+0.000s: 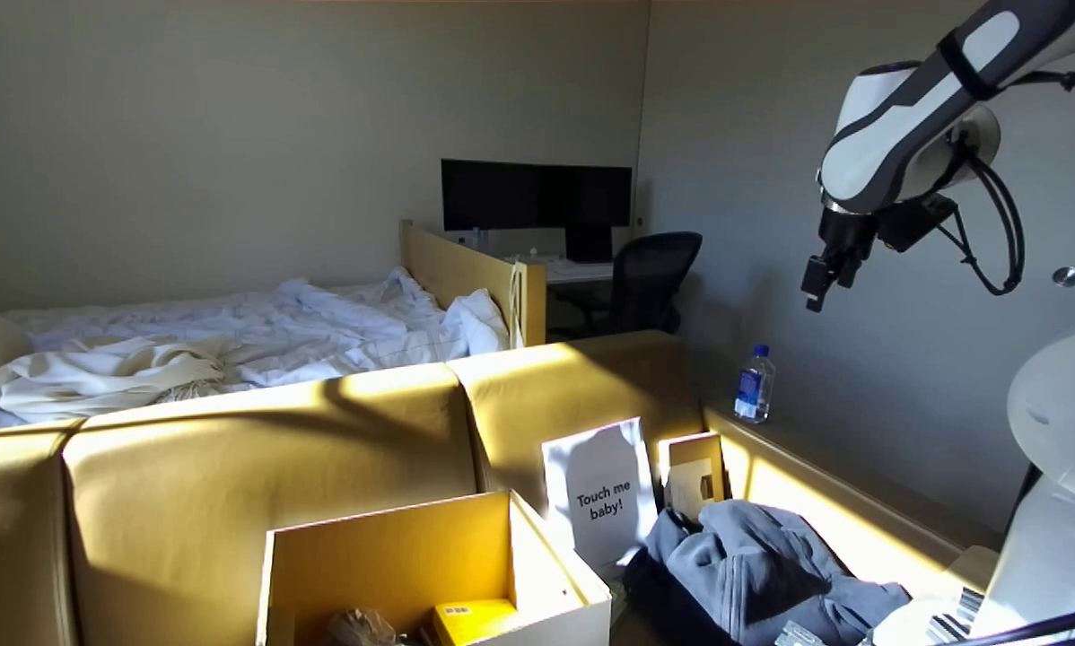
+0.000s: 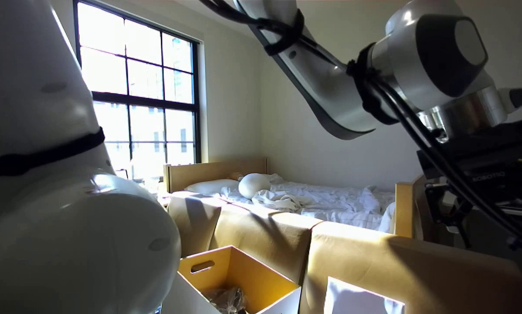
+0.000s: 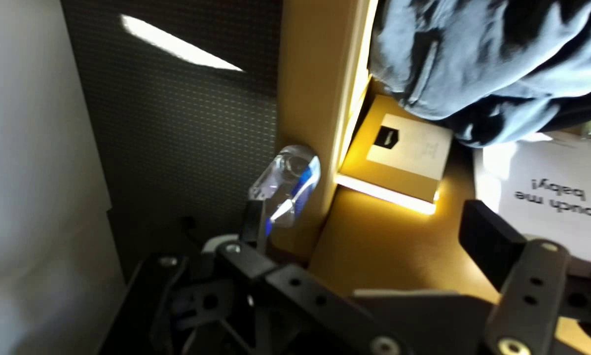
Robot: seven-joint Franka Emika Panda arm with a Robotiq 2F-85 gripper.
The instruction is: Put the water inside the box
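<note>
The water is a clear bottle [image 1: 754, 388] with a blue label and cap. It stands upright on the sofa's armrest in an exterior view. In the wrist view the bottle [image 3: 295, 180] shows beside the left finger, which hides part of its cap end. My gripper [image 1: 826, 280] is in the air above the bottle, apart from it. In the wrist view my gripper [image 3: 372, 231] is open, with nothing between its fingers. The box [image 1: 394, 561] is open-topped with tan inner walls and sits on the sofa; it also shows in an exterior view [image 2: 263, 281]. The bottle is not visible there.
A white sign [image 1: 598, 493] leans on the sofa back [image 1: 268, 449] between box and armrest. A yellow-tan printed carton [image 1: 692, 471] and grey clothing [image 1: 753, 565] lie by the armrest [image 1: 825, 484]. The box holds crumpled plastic [image 2: 230, 301] and a yellow pack [image 1: 475, 619].
</note>
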